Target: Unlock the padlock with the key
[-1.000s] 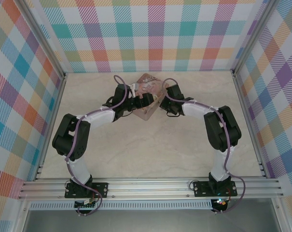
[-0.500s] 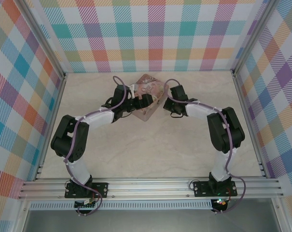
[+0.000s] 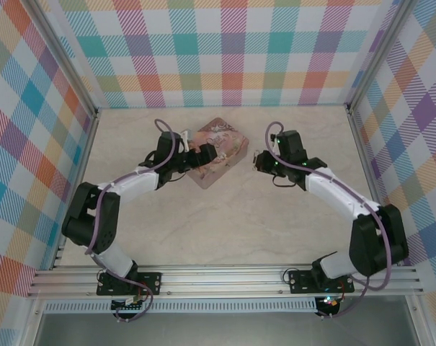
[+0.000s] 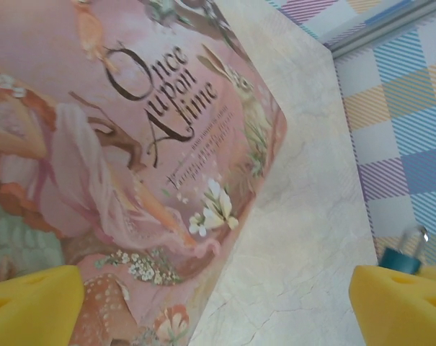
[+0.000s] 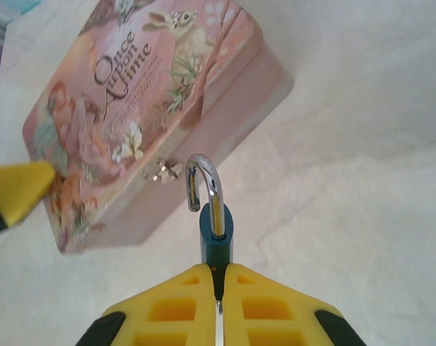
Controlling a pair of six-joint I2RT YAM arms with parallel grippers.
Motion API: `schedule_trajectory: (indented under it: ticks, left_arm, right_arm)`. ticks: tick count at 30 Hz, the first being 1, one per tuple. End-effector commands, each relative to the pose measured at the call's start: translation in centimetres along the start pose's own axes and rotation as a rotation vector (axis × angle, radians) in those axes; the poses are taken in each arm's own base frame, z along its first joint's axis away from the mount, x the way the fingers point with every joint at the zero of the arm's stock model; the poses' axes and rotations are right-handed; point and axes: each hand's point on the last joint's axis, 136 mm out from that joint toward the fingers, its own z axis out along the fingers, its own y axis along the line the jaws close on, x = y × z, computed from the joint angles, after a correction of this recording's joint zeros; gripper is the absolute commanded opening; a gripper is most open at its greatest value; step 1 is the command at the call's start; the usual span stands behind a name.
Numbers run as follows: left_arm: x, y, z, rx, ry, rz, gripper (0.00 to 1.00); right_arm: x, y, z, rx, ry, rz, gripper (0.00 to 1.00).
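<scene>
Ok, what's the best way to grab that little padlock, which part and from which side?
Grip the padlock by its blue body, across the two flat faces, coming from the end opposite the metal loop. The faces are flat and parallel; the loop is thin, round and swung open. The right gripper has its jaws shut on the key in the padlock's end.

This is a lab test booth. Checked walls (image 3: 232, 50) enclose the table (image 3: 225, 223) on three sides; a metal rail (image 3: 225, 278) lines its near edge.
</scene>
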Motion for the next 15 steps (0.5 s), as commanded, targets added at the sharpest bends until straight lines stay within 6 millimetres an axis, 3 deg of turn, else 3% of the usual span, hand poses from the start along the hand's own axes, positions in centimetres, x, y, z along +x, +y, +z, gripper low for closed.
schedule_trajectory:
  ticks: [1, 8, 15]
  left_arm:
    - [1.4, 2.3, -1.6, -0.102, 0.073, -0.04, 0.97]
    - [-2.8, -0.5, -6.0, -0.053, -0.056, -0.002, 1.0]
    - [-4.8, -0.3, -10.6, -0.101, -0.204, 0.031, 1.0]
  right_arm:
    - [2.8, 1.0, -1.5, -0.084, 0.095, -0.034, 0.09]
    - [5.6, 1.1, -2.0, -0.153, 0.151, -0.016, 0.09]
    - [8.7, 1.5, -0.8, -0.23, 0.293, 0.082, 0.09]
